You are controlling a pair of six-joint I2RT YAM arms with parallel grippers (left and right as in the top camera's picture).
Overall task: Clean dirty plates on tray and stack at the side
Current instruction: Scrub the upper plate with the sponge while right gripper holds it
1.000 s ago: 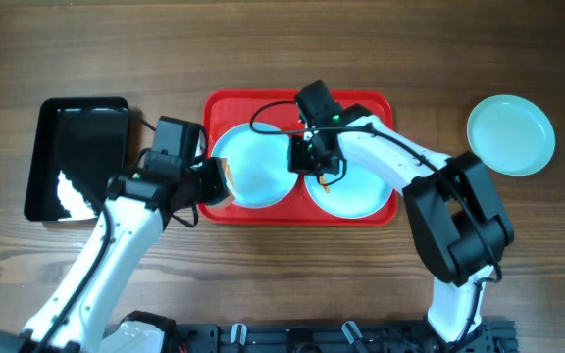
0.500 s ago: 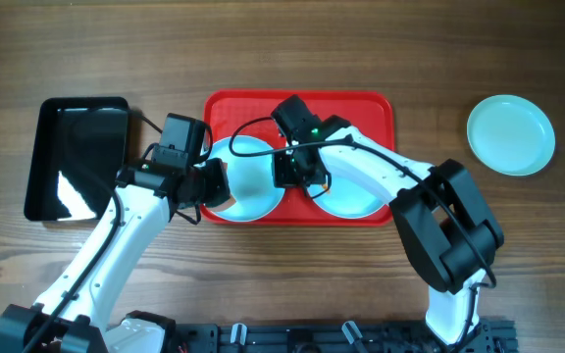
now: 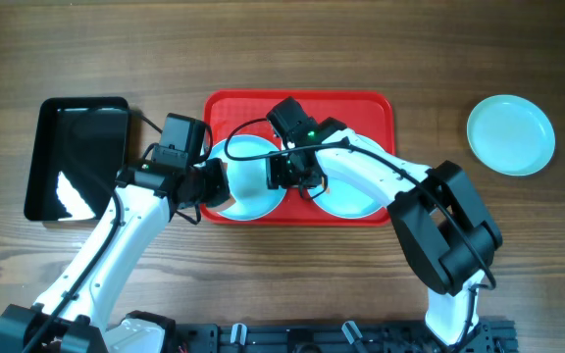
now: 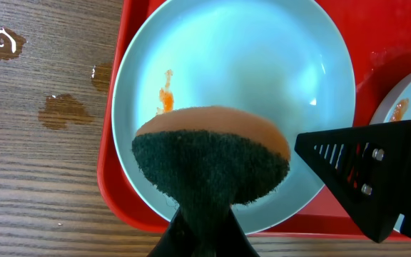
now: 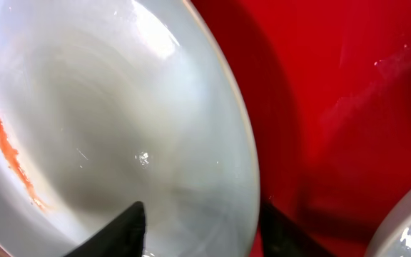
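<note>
Centrally, the red tray (image 3: pixel 361 105) lies on the wooden table (image 3: pixel 292 49) and carries two of the pale mint plates side by side. They are the left plate (image 4: pixel 262 64), marked by an orange smear (image 4: pixel 165 98) near its left rim, and the right plate (image 3: pixel 346 204). The third plate (image 3: pixel 510 135) rests on the table well apart to the right, off the tray. The left gripper (image 3: pixel 216 186) is clenched on a sponge (image 4: pixel 212 160), whose dark scouring face is toward the wrist camera, poised over the left plate's near half; contact cannot be judged. The right gripper (image 5: pixel 202 225) straddles that plate's right rim, its fingers spread and not pinching, one inside the plate and one over the tray. A black tray (image 3: pixel 77 157) sits left of the red one.
</note>
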